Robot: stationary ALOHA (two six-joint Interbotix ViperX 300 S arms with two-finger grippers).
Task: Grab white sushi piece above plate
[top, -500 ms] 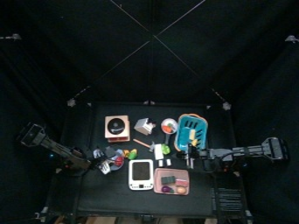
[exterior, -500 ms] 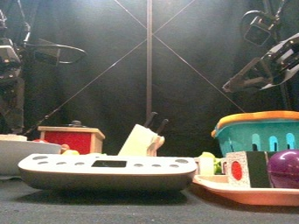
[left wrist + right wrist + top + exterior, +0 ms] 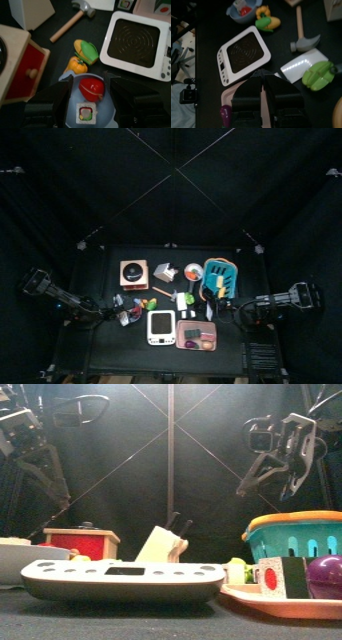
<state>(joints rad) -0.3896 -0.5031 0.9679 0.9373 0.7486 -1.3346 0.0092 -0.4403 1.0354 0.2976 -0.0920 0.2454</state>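
The white sushi piece (image 3: 182, 300) lies on the table just beyond the pink plate (image 3: 210, 341); in the right wrist view it (image 3: 303, 64) lies next to a green vegetable (image 3: 318, 75). My right gripper (image 3: 230, 310) hangs right of it, raised above the table (image 3: 274, 456), jaws close together. The pink plate's rim (image 3: 236, 95) shows beside those jaws. My left gripper (image 3: 110, 311) is open and hovers over a blue bowl (image 3: 72, 80) that holds a red tomato (image 3: 91, 88) and another sushi piece (image 3: 85, 112).
A white toy hob lies left of the plate. A teal basket (image 3: 221, 276), a white pan with orange food in it, a knife block (image 3: 164, 271) and a wooden box (image 3: 134, 273) stand at the back. A toy hammer (image 3: 301, 35) lies near the hob.
Both arms have shifted slightly toward the table's middle in the top view. In the front view both grippers have swung more fully into sight above the table.
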